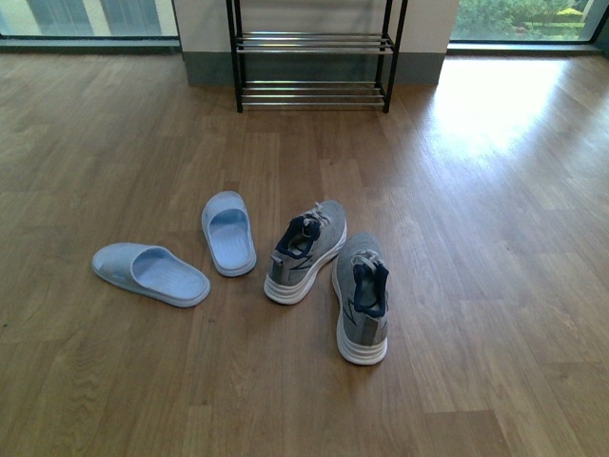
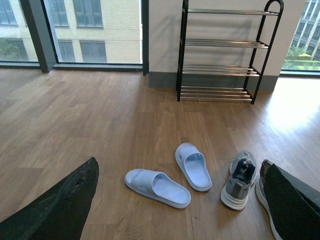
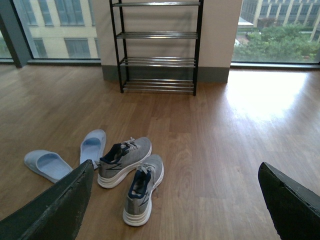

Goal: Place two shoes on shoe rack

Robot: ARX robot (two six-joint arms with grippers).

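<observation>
Shoes: farther sneaker (image 1: 306, 249) and nearer sneaker (image 1: 362, 295) lie just beside each other on floor (image 1: 495, 190), well apart from shoe rack (image 1: 312, 42).
Left gripper (image 2: 179, 167): you have it wide.
Right gripper (image 3: 176, 166): wide too.

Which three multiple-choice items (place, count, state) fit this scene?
1. The shoe rack stands: A by the far wall; B in a doorway; C on a table.
2. Blue slippers on the floor: A one; B two; C four.
3. The grey sneakers are: A on the rack; B stacked; C lying on the floor.
Answers: A, the wall is right behind it; B, two lie left of the sneakers; C, both rest on the boards.
</observation>
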